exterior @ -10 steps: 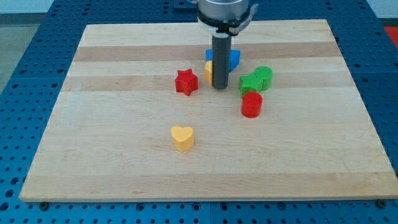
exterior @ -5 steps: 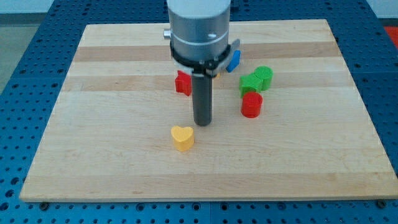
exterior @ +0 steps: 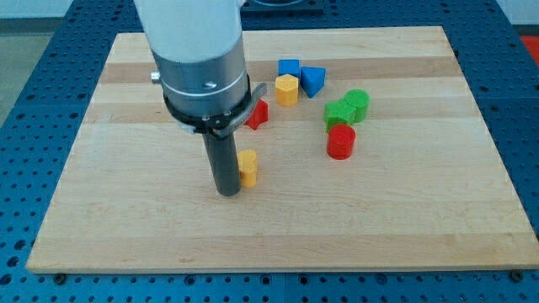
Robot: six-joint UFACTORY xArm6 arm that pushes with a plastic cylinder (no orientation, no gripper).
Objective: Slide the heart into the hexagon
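No jaws, only my tip (exterior: 228,192) touching the half-hidden yellow heart (exterior: 248,168), yellow hexagon (exterior: 287,88) well apart.

Single camera view, set high before the wooden board (exterior: 404,236) and tilted down across it toward its far edge at the view's top. The whole board fits in frame, blue perforated table (exterior: 25,76) showing on every side. The arm's housing (exterior: 198,59) stands nearest the lens, looming large at upper left.

Rod (exterior: 224,164) hides part of yellow heart (exterior: 248,167).
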